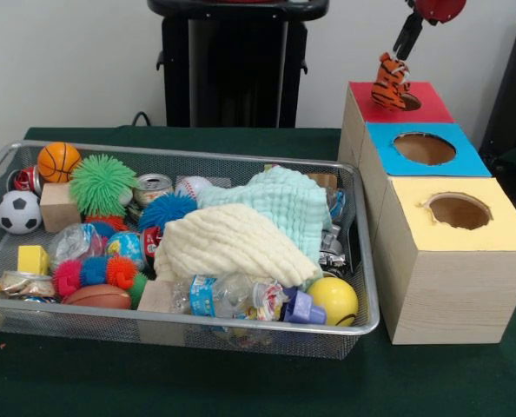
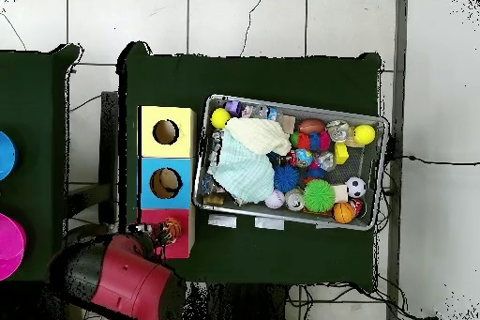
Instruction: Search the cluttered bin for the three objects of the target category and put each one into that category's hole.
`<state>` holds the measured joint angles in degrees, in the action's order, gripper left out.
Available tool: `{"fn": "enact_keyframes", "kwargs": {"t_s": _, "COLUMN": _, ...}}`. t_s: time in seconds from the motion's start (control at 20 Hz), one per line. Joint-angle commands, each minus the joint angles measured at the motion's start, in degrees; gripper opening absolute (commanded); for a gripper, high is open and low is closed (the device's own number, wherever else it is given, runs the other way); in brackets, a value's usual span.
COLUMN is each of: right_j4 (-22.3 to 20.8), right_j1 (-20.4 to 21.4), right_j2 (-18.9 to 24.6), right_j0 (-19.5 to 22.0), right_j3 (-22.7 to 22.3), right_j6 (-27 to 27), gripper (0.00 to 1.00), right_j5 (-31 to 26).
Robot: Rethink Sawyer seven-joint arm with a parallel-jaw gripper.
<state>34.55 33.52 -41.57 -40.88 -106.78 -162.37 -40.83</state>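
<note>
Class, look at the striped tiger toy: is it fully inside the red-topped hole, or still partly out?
Partly out. The tiger toy stands above the red-topped hole, with the gripper just above it.

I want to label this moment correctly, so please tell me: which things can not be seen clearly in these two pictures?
- Red-topped round hole: front view, mostly covered by the orange striped plush tiger; overhead view, also mostly covered by the tiger.
- Black tool: front view, arm cut off by the top edge; whether it grips the tiger is unclear.
- Other plush toys: none visible in the silver wire-mesh bin; the pale folded cloths may cover some.
</note>
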Motion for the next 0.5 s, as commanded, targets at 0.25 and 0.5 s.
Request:
{"fn": "enact_keyframes", "kwargs": {"t_s": 0.25, "right_j4": 3.5, "right_j1": -1.2, "right_j2": 6.8, "right_j0": -0.6, "right_j3": -3.7, "right_j6": -15.6, "gripper": 0.0, "right_j5": 0.5}}
{"fn": "enact_keyframes", "kwargs": {"t_s": 0.5, "right_j4": 3.6, "right_j1": -1.3, "right_j2": 6.6, "right_j0": -1.0, "right_j3": -4.1, "right_j6": -15.5, "gripper": 0.0, "right_j5": 0.6}}
